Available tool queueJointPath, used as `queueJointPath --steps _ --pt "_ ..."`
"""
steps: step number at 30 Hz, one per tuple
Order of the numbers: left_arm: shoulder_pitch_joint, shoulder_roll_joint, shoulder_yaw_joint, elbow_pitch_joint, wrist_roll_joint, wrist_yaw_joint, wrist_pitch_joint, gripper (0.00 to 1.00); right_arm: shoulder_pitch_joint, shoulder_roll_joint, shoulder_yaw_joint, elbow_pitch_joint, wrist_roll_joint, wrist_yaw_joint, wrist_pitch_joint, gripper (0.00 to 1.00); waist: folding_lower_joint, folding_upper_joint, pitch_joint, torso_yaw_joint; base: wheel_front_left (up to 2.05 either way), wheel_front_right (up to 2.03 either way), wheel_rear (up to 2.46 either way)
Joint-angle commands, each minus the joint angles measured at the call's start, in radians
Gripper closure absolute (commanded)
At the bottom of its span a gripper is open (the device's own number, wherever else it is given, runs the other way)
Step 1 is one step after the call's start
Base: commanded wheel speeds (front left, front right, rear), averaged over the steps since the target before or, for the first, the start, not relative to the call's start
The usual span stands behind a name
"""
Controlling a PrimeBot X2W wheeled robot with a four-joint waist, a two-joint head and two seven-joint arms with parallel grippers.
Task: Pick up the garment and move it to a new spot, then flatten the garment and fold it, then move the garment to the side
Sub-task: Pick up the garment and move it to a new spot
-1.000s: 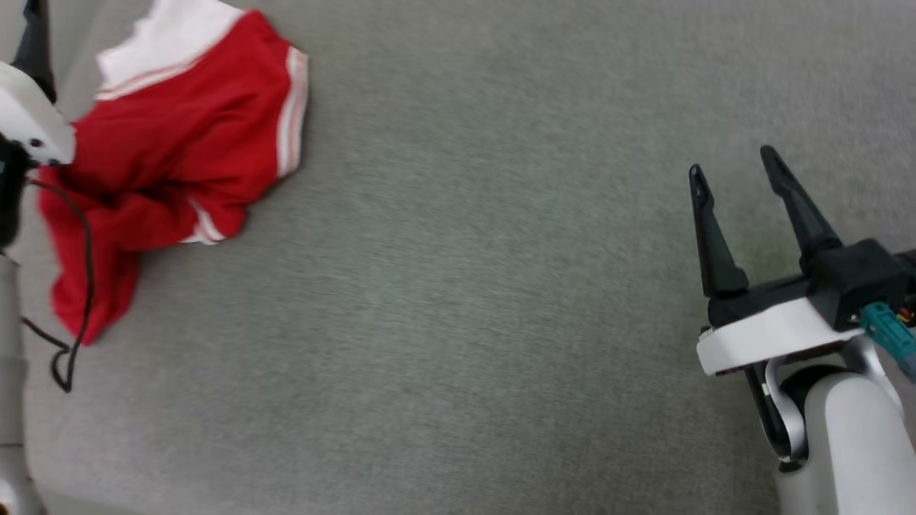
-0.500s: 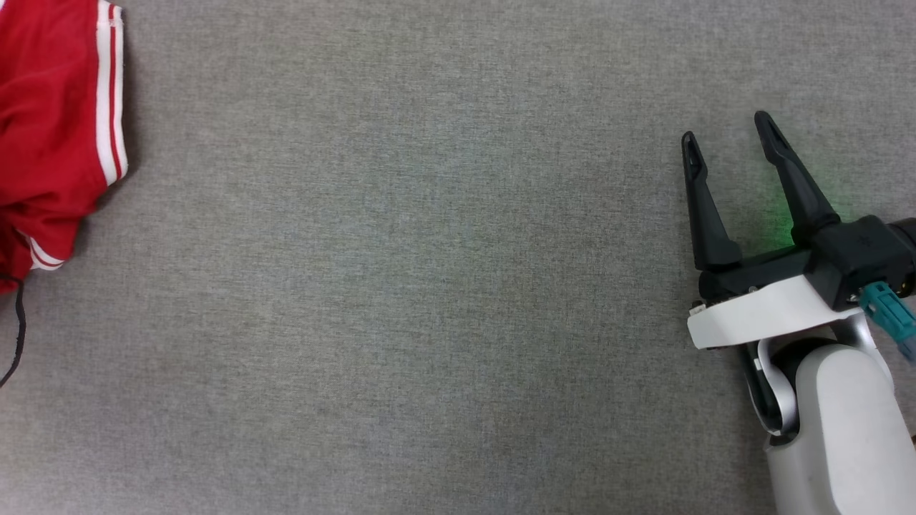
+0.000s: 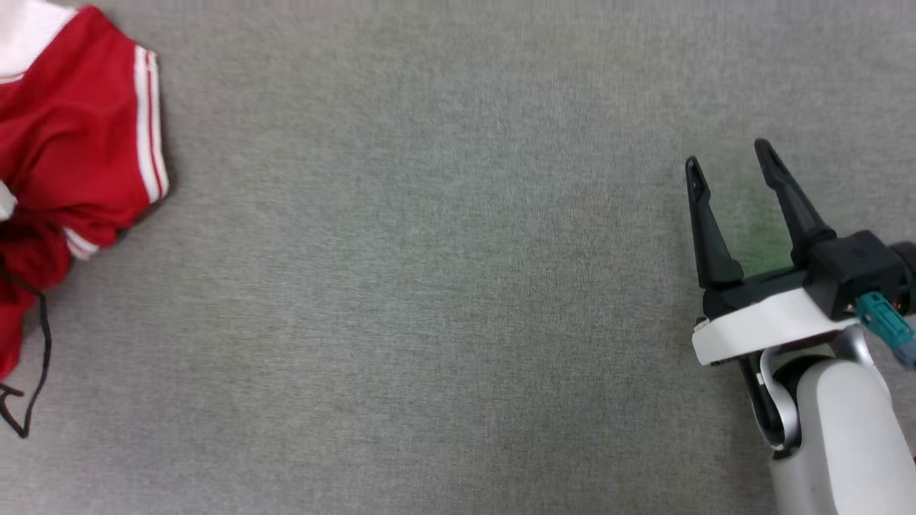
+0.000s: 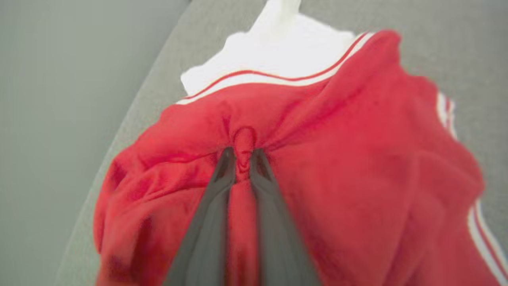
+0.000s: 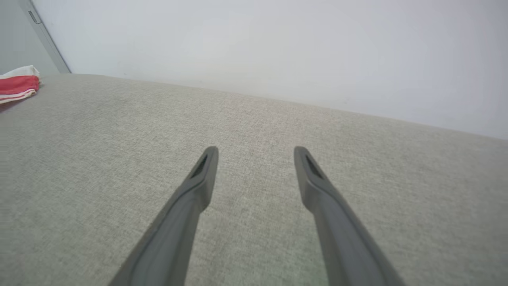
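Item: garment (image 4: 357, 159), bunched at the grey surface's (image 3: 429, 286) edge; your left gripper (image 4: 243, 157) pinches a red fold. Right gripper (image 3: 730, 175) spread, idle. Outstanding for you: relocating, flattening, folding, setting aside.

Red-and-white garment (image 4: 357, 167), crumpled, bunched up

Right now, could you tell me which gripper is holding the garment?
The left gripper: it is shut on a fold of the garment. The right gripper stands open over the grey surface, apart from it.
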Motion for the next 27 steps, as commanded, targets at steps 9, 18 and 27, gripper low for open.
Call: queueJointPath --steps 9,18,27 --pt "-0.063 -0.022 -0.043 -0.048 0.112 0.052 -0.369 1.0 0.073 0.0 -0.02 0.026 0.045 0.0 -0.012 0.0 -0.0001 0.0 -0.206 0.025 0.0 0.0 0.0" --pt "-0.051 -0.131 -0.12 -0.099 0.15 0.043 -0.54 1.0 0.148 0.0 -0.038 0.041 0.093 0.0 -0.022 0.0 -0.0001 0.0 -0.363 -0.034 0.0 0.0 0.0" --pt "0.038 -0.31 -0.233 -0.194 0.133 -0.004 -0.546 1.0 0.198 0.0 -0.047 0.025 0.114 0.0 -0.004 0.0 -0.0001 0.0 -0.4 -0.164 0.0 0.0 0.0"
